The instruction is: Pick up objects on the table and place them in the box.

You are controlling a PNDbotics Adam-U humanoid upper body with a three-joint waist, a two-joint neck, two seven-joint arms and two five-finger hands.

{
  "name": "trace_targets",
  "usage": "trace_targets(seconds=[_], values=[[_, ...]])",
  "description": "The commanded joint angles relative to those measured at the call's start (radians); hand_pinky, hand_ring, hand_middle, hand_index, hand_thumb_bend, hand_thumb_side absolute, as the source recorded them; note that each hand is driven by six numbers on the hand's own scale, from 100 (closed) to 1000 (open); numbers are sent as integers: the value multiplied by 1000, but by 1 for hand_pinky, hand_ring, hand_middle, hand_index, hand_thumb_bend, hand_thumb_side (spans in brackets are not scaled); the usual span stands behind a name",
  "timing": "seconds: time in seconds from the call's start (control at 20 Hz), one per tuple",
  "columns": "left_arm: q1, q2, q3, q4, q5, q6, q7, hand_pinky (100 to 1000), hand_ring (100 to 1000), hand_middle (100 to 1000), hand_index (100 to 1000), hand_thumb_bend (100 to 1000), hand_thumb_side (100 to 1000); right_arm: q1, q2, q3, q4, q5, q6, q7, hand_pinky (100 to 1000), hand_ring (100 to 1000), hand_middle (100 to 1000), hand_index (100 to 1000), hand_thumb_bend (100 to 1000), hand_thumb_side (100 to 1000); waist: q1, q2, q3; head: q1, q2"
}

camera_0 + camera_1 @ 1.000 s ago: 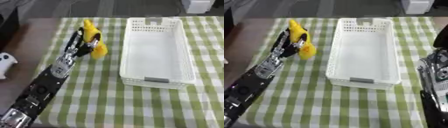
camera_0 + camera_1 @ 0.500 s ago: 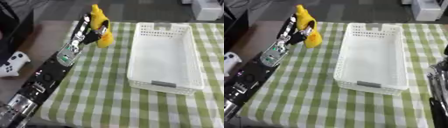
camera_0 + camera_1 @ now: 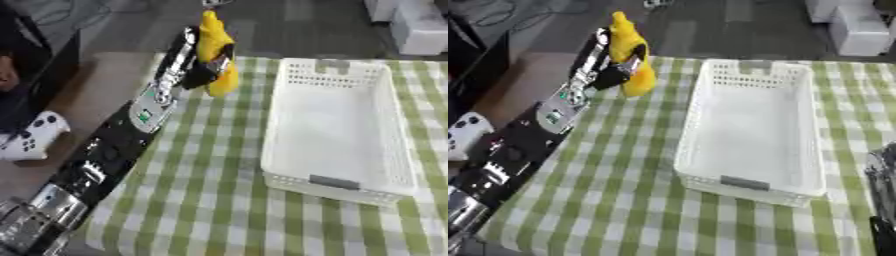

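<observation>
A yellow bottle (image 3: 216, 52) is held upright above the far left corner of the checked table, left of the box. My left hand (image 3: 194, 67) is shut on it, the arm stretching in from the lower left. The white plastic box (image 3: 337, 130) lies lengthwise on the green-and-white checked cloth and holds nothing that I can see. Only the right arm (image 3: 882, 200) shows at the lower right edge of the right eye view; its hand does not show.
A white game controller (image 3: 26, 137) lies on the brown surface left of the table. White boxes (image 3: 409, 22) stand on the floor at the far right. The checked cloth (image 3: 210, 195) stretches in front of the box.
The left hand has lifted the yellow object higher and further from me. The whole picture has also shifted, so the camera has moved.
</observation>
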State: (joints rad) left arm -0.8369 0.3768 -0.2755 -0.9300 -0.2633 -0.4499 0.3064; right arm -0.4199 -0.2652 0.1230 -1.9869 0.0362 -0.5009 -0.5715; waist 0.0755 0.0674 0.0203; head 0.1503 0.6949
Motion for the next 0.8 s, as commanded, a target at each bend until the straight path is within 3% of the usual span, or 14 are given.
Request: trace_targets(seconds=[0.05, 0.4, 0.8], values=[[-40, 3, 4, -15, 0, -11, -2, 100, 100, 100, 282, 100, 557, -16, -13, -4, -13, 0, 4, 0, 418, 632, 689, 760, 100, 945, -2, -17, -2, 3, -20], [-55, -19, -11, -20, 2, -31, -1, 100, 100, 100, 279, 100, 556, -24, -10, -4, -13, -3, 3, 1, 421, 632, 688, 759, 100, 944, 2, -17, -10, 20, -6], [-69, -34, -16, -9, -38, -39, -5, 100, 100, 100, 270, 100, 555, -37, -6, -1, -13, -12, 2, 4, 424, 631, 685, 758, 100, 942, 11, -19, -21, 33, -14]])
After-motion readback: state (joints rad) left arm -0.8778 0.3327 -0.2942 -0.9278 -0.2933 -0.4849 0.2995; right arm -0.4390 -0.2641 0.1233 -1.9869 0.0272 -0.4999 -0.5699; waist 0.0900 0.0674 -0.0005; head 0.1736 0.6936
